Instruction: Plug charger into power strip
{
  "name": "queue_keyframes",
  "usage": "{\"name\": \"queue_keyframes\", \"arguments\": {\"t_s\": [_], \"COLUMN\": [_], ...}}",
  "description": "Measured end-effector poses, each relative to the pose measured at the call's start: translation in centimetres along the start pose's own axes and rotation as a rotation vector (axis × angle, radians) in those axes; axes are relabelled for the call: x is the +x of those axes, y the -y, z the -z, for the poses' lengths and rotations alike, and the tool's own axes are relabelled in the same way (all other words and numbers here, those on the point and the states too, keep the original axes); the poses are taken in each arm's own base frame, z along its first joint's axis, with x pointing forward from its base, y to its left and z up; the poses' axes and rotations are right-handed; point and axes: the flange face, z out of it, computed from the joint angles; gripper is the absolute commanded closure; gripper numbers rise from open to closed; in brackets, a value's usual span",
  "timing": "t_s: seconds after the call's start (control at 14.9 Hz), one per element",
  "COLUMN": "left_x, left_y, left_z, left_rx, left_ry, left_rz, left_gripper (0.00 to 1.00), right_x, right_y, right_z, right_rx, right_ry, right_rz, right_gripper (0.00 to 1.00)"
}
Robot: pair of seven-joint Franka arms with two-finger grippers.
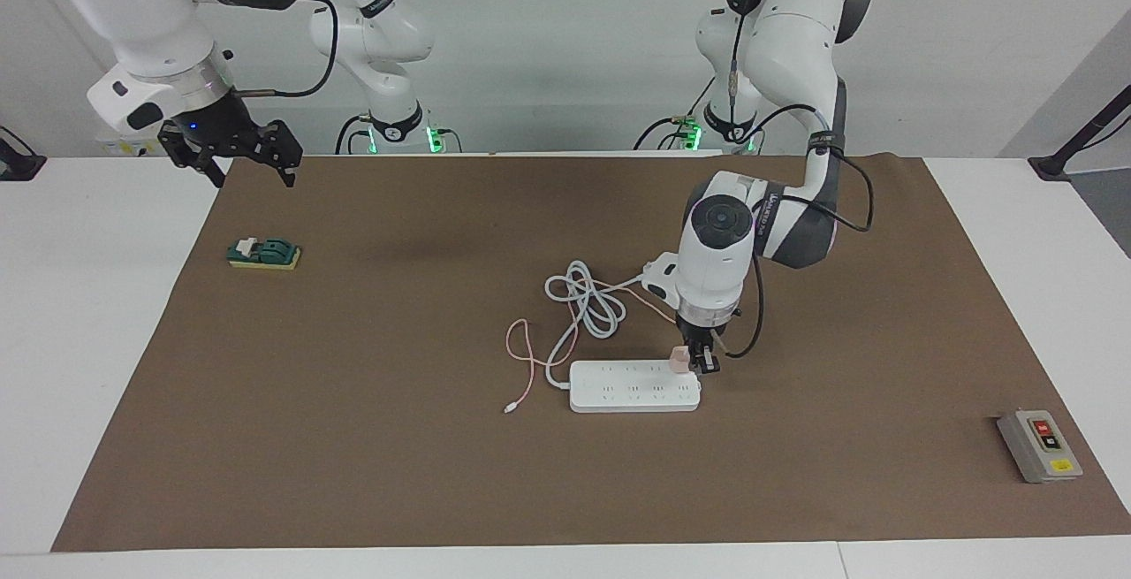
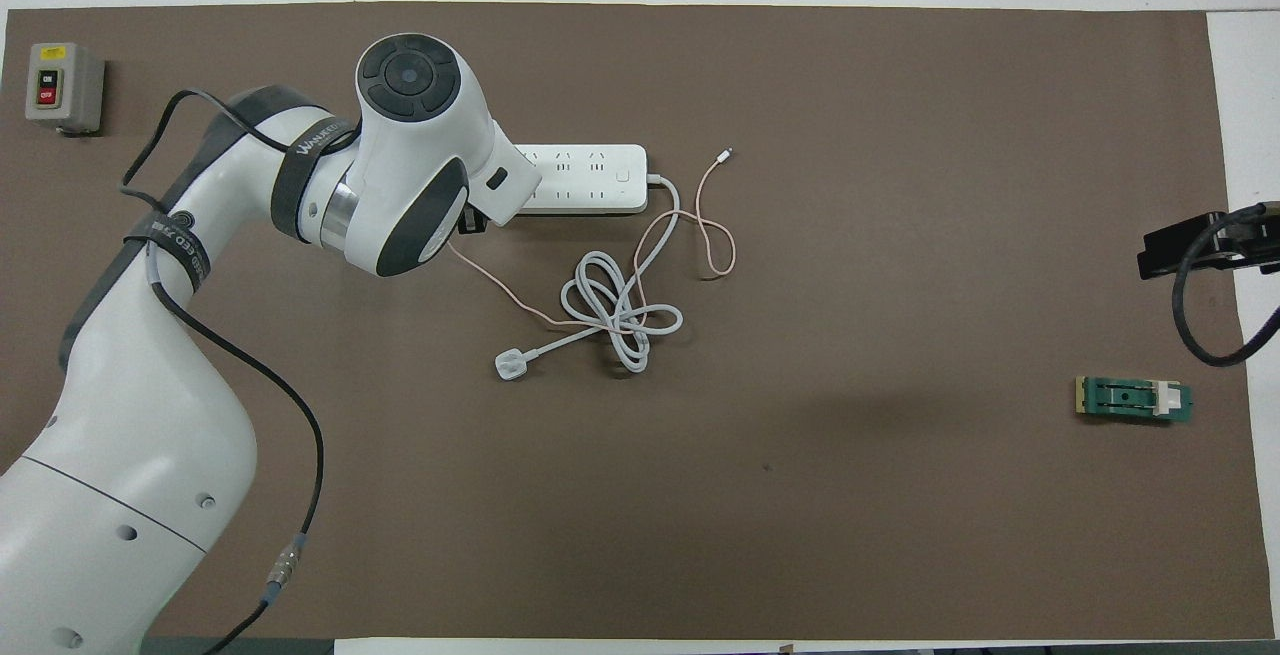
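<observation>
Left tool [image 1: 698, 358] lowered onto the power strip [image 1: 634, 385], fingers pinched on the pale-pink charger [image 1: 679, 359]. Charger sitting at the strip's corner toward the left arm's end of the counter, on the row nearer the robots, touching the strip's top face; prongs hidden, so seating depth unclear. Thin pink cable [image 1: 521, 367] looping off beside the strip. Strip's own grey-white cord [image 1: 583, 300] coiled nearer the robots. Right tool [image 1: 237, 150] waiting in the air over the edge of the brown mat [image 1: 353, 438], fingers spread wide, holding nothing. Green block [image 1: 263, 253] lying on the mat near it. Grey switch box [image 1: 1039, 445] at the left arm's end.
</observation>
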Motion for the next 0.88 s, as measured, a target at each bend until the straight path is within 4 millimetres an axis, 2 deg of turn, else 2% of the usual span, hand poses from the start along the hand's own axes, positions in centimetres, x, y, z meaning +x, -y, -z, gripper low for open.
{"name": "queue_keyframes", "arguments": {"t_s": [0.4,0.88], "left_x": [0.41,0.0], "left_y": [0.37,0.64], "left_z": [-0.71,-0.84], "left_rx": [-0.017,-0.031], "left_ry": [0.018,-0.002], "left_rz": [-0.007,0.016], "left_gripper": [1.0,1.0], "right_x": [0.0,0.0], "right_y": [-0.02,-0.02], "right_z": [0.0,0.0], "right_rx": [0.0,0.0], "right_ry": [0.0,0.0], "right_rz": [0.0,0.0], "right_gripper": [0.0,0.0]}}
